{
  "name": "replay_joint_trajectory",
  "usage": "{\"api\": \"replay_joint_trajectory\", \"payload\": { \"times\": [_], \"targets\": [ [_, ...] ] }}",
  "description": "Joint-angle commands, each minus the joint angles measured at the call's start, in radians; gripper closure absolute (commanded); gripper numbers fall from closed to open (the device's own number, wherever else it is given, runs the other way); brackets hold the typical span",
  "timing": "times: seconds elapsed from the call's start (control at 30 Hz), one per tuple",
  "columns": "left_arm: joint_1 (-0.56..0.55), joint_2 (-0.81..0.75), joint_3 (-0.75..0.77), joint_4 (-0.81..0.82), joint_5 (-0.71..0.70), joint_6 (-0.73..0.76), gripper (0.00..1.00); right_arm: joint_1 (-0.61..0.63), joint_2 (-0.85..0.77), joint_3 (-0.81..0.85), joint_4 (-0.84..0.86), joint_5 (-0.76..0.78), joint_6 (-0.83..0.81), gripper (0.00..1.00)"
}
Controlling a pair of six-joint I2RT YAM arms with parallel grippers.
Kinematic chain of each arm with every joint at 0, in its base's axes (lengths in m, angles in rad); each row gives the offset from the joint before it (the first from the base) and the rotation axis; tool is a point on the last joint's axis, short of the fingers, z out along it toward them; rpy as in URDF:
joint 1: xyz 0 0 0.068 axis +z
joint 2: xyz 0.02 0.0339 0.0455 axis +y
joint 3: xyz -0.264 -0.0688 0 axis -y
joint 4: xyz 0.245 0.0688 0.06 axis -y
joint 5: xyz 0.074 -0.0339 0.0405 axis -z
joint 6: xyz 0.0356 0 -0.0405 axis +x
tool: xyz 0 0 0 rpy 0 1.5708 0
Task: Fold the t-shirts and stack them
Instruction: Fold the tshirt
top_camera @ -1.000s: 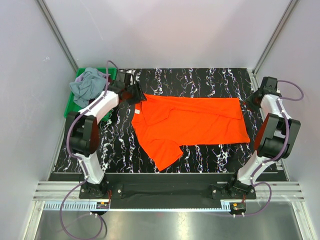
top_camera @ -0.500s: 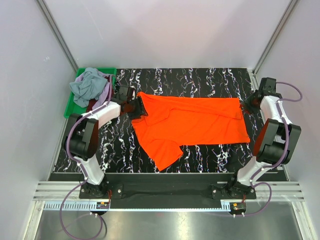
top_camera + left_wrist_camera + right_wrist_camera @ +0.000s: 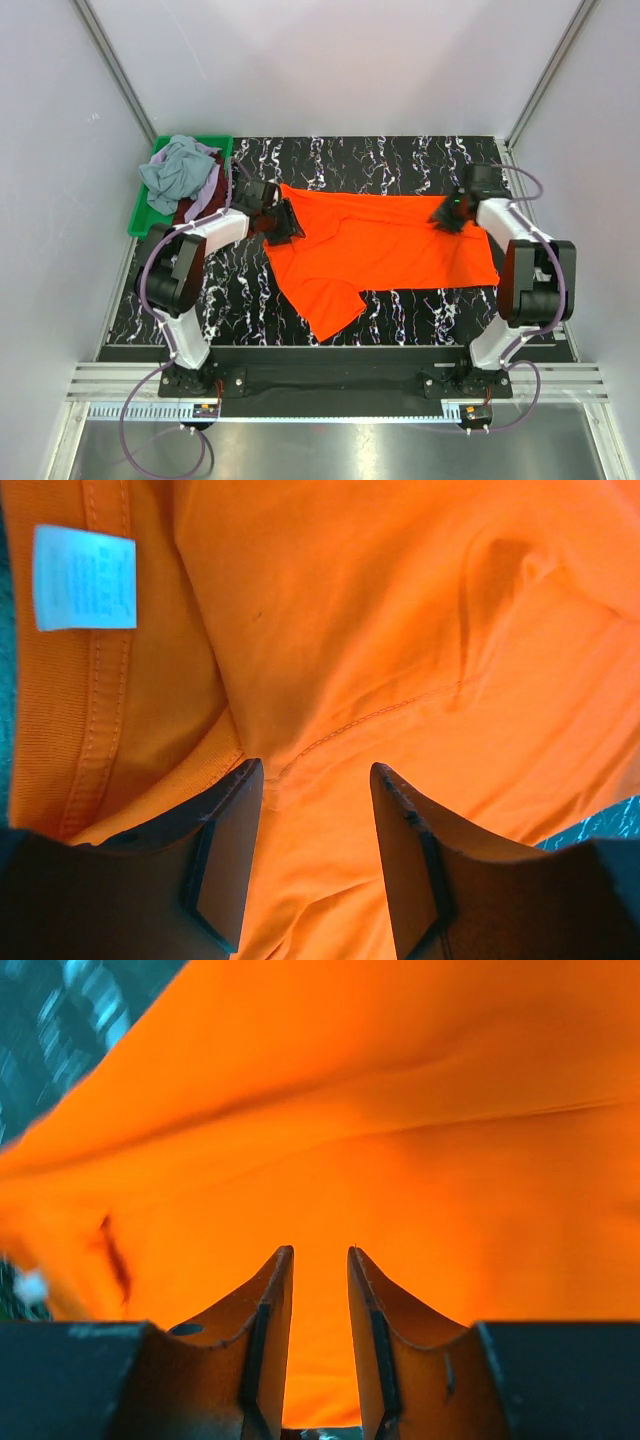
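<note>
A bright orange-red t-shirt (image 3: 380,245) lies spread flat on the black marbled table (image 3: 400,160), one sleeve pointing toward the near edge. My left gripper (image 3: 285,222) is open over its collar end; in the left wrist view (image 3: 315,780) its jaws straddle the shoulder seam beside the white neck label (image 3: 85,577). My right gripper (image 3: 447,215) is open over the shirt's far right part; in the right wrist view (image 3: 320,1260) its jaws stand a narrow gap apart above the orange cloth (image 3: 400,1110). Grey-blue (image 3: 172,170), lilac (image 3: 207,195) and dark red (image 3: 190,210) shirts lie heaped in the bin.
A green plastic bin (image 3: 142,205) stands at the table's far left corner with the heaped shirts in it. Pale walls and metal frame posts (image 3: 545,75) close in the table on three sides. Bare marbled table shows behind the shirt and at the near right (image 3: 440,310).
My left gripper has come down from near the bin onto the shirt's collar. My right gripper has swung left from the table's right edge onto the shirt's far right part.
</note>
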State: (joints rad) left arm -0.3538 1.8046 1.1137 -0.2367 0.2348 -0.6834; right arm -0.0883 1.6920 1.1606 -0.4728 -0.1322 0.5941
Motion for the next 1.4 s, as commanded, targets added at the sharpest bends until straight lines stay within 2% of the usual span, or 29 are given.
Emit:
{"api": "replay_joint_trajectory", "payload": {
  "times": [0.0, 0.17, 0.4, 0.53, 0.77, 0.87, 0.9, 0.93, 1.0, 1.23, 1.37],
  "targets": [
    [-0.008, 0.025, 0.032, 0.024, -0.025, -0.008, 0.48, 0.154, -0.046, -0.016, 0.141, -0.064, 0.036, 0.64],
    [-0.014, 0.022, 0.025, -0.013, -0.098, 0.001, 0.49, 0.362, 0.032, 0.017, 0.233, -0.044, 0.096, 0.60],
    [-0.014, 0.015, 0.001, 0.050, -0.063, -0.005, 0.48, 0.521, 0.179, 0.112, 0.309, -0.020, 0.153, 0.60],
    [-0.014, 0.047, 0.026, 0.036, -0.046, -0.002, 0.50, 0.550, 0.202, 0.146, 0.284, 0.009, 0.159, 0.61],
    [-0.016, 0.055, 0.040, 0.022, -0.046, -0.011, 0.60, 0.553, 0.172, 0.151, 0.253, 0.037, 0.145, 0.61],
    [-0.014, 0.056, 0.055, 0.017, -0.034, -0.018, 0.74, 0.553, 0.167, 0.154, 0.249, 0.034, 0.148, 0.61],
    [-0.014, 0.055, 0.070, 0.010, -0.032, -0.019, 0.80, 0.553, 0.169, 0.159, 0.244, 0.034, 0.150, 0.61],
    [-0.013, 0.053, 0.080, -0.009, -0.029, -0.019, 0.91, 0.553, 0.169, 0.162, 0.241, 0.032, 0.148, 0.61],
    [-0.013, 0.036, 0.098, -0.038, -0.034, -0.022, 1.00, 0.555, 0.169, 0.162, 0.238, 0.032, 0.147, 0.61],
    [-0.011, -0.040, 0.150, -0.148, -0.075, -0.036, 1.00, 0.555, 0.186, 0.159, 0.253, 0.008, 0.147, 0.61],
    [0.003, -0.056, 0.138, -0.151, -0.057, -0.064, 1.00, 0.573, 0.205, 0.151, 0.279, -0.012, 0.145, 0.60]
  ]
}}
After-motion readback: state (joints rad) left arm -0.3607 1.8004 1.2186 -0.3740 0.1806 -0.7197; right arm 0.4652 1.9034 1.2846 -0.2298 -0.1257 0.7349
